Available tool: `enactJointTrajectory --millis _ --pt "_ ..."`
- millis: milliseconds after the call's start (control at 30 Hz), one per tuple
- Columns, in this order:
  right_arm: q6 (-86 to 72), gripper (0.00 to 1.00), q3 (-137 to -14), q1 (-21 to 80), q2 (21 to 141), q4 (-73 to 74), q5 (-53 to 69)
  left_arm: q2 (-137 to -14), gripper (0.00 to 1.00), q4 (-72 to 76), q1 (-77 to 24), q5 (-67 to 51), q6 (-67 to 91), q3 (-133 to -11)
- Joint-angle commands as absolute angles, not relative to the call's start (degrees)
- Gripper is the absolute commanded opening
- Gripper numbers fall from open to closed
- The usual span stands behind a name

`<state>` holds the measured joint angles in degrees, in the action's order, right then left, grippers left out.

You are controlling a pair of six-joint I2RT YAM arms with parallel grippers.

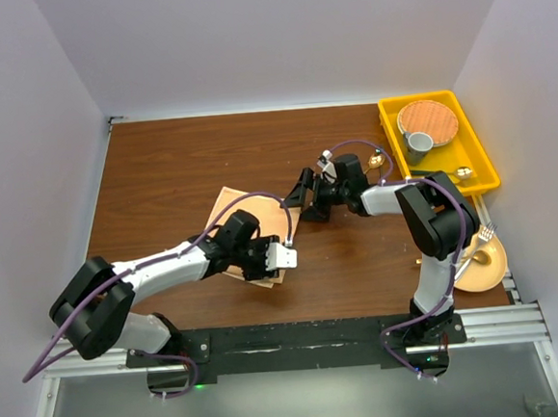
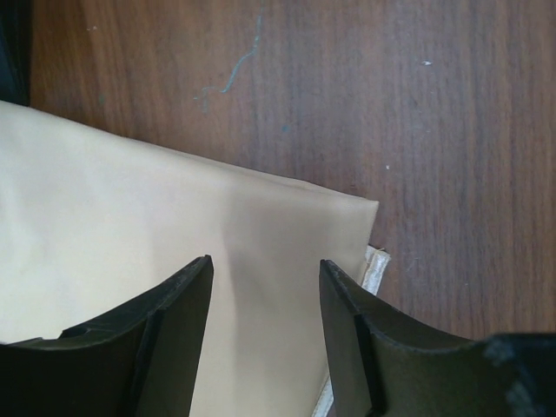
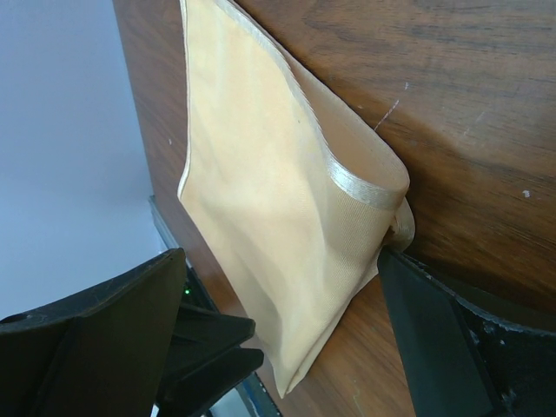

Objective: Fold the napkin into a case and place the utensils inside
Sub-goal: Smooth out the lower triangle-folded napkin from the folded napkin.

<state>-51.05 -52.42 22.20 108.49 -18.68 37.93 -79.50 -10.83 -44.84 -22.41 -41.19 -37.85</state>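
Note:
The peach napkin (image 1: 233, 208) lies folded into a layered case left of the table's middle. My left gripper (image 1: 264, 266) hangs over its near right corner, partly hiding it. In the left wrist view the left gripper (image 2: 266, 265) is open above the cloth (image 2: 130, 226), with nothing between its fingers. My right gripper (image 1: 302, 192) is open at the napkin's right edge. In the right wrist view the right gripper (image 3: 280, 256) straddles the napkin (image 3: 261, 191). A hemmed layer (image 3: 365, 187) bulges up there like a pocket mouth, and one finger (image 3: 434, 330) touches its corner. Utensils lie at the right: a gold spoon (image 1: 377, 160), another (image 1: 463, 172) and a silver fork (image 1: 477, 243).
A yellow bin (image 1: 483, 159) stands at the back right with a round wood-toned plate (image 1: 427, 118) and a grey cup (image 1: 419, 142) in it. A pale yellow plate (image 1: 487, 269) sits at the near right under the fork. White walls close in the table on three sides.

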Motion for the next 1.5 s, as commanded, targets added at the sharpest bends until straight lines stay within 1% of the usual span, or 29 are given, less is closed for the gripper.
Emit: enactJointTrajectory --millis 0,200,300,333,433,700,767,867,967,1000,1167,1200,1300,1467 --pt "-46.85 0.98 -53.7 22.76 108.02 -12.57 32.08 -80.07 0.55 -11.16 -46.05 -24.43 -46.66 -37.7" --pt "-45.97 0.98 -54.23 23.29 107.93 -10.99 31.03 -80.77 0.48 -11.43 -47.19 -24.7 -47.11 -37.79" --pt "-45.18 0.98 -54.58 23.47 107.75 -10.02 30.5 -81.21 0.43 -12.3 -47.81 -25.57 -47.72 -38.41" --pt "-44.83 0.98 -54.67 23.55 107.75 -9.76 30.15 -81.21 0.39 -12.57 -48.25 -25.92 -47.81 -38.58" --pt "-44.12 0.98 -55.02 23.64 107.49 -8.7 29.36 -81.39 0.36 -13.97 -49.13 -26.37 -48.25 -38.85" --pt "-43.86 0.98 -55.19 24.52 106.09 -6.86 26.63 -82.53 0.4 -12.75 -50.18 -24.7 -46.85 -39.2" --pt "-43.86 0.98 -55.54 24.78 105.82 -6.42 26.19 -82.7 0.4 -12.39 -50.19 -24.43 -46.58 -39.29" --pt "-43.86 0.98 -55.99 25.14 105.91 -5.8 25.84 -82.88 0.37 -12.31 -50.27 -24.26 -46.76 -39.29" --pt "-43.77 0.98 -56.16 25.22 106.0 -5.54 25.4 -82.79 0.31 -12.48 -50.27 -24.26 -46.93 -39.2" --pt "-43.6 0.98 -56.16 25.22 106.0 -5.45 25.4 -82.53 0.27 -12.48 -50.27 -24.26 -46.93 -39.2" --pt "-42.63 0.98 -56.42 25.23 105.91 -4.31 24.44 -81.57 0.14 -14.06 -50.27 -24.17 -47.2 -39.2" --pt "-42.37 0.98 -56.43 25.31 106.0 -4.13 24.43 -81.13 0.09 -14.32 -50.27 -24.0 -47.28 -39.11" --pt "-42.01 0.98 -56.69 25.22 106.08 -3.69 24.08 -80.16 0.0 -15.38 -50.27 -23.64 -47.2 -38.76" --pt "-41.49 0.98 -57.22 25.31 106.44 -3.08 23.73 -78.4 0.0 -16.96 -50.27 -23.99 -47.11 -38.41"
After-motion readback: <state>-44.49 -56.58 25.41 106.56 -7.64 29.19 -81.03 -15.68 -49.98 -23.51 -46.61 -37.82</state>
